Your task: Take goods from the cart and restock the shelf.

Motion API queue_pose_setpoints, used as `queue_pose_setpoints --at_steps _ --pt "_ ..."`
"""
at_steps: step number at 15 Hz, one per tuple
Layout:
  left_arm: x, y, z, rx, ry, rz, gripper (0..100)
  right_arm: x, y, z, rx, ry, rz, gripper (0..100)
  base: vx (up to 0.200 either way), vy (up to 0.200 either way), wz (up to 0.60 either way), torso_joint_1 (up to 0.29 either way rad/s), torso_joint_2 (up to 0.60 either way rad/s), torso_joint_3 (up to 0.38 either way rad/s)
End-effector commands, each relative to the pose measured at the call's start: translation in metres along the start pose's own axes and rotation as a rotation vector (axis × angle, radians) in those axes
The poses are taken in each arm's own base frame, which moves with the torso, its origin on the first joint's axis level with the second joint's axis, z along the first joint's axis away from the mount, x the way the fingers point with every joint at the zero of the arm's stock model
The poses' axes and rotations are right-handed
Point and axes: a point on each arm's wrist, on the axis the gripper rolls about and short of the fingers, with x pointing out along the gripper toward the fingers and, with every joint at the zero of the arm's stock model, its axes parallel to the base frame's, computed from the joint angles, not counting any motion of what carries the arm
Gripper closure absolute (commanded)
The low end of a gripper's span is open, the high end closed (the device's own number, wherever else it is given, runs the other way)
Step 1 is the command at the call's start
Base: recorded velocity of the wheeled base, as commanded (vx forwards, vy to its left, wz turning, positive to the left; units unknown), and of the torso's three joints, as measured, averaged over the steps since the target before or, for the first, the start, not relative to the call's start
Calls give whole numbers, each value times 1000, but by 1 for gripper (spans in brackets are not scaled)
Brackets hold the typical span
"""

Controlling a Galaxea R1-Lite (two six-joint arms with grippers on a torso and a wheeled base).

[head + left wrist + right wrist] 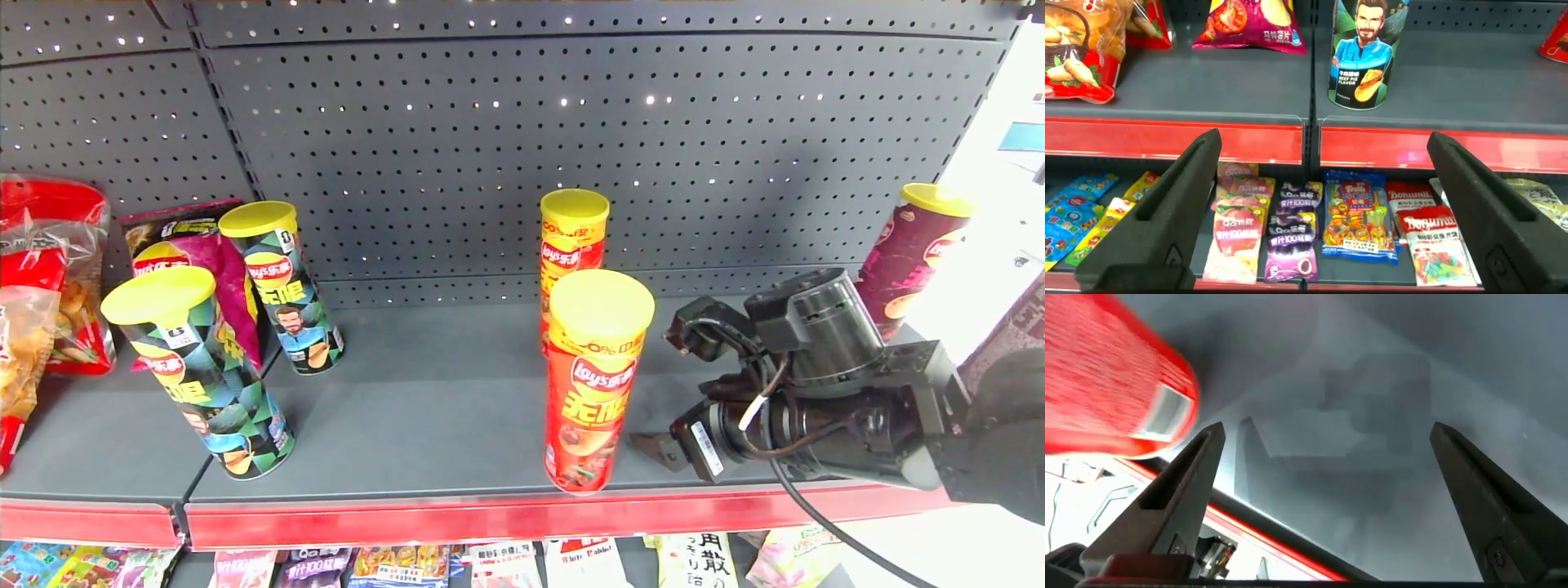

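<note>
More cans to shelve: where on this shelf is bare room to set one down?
Widest free patch: grey shelf between the dark patterned cans and the two red cans. Also room between the red cans and the purple can, though the right gripper sits there. The left end is crowded with cans and snack bags.

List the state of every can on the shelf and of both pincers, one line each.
front red can, upright, lid on, not gripped
rear red can, upright, lid on
front teal can, upright, lid on
rear teal can, upright, lid on
purple can, upright, lid on
right pincer, open, empty, beside the front red can
left pincer, open, empty
</note>
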Motion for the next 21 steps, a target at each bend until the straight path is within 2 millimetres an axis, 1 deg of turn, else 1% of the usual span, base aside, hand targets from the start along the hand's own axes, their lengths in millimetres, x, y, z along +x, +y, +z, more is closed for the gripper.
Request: queue_pose_setpoints --at_steps 1,3,12,14,21 --pt "0 0 0 0 -1 1 0 4 4 3 -11 -1 7 0 0 0 0 0 0 0" --pt "0 0 0 -2 -1 0 0 5 9 2 -21 5 0 0 0 0 0 0 0 0" --pt "0 0 0 0 -1 0 0 9 16 -2 -43 26 12 0 0 0 0 0 0 0" --pt "0 0 0 0 -1 1 0 9 19 0 -49 21 19 0 0 0 0 0 0 0" --pt "0 0 0 0 -1 1 0 13 19 -1 -50 33 17 0 0 0 0 0 0 0"
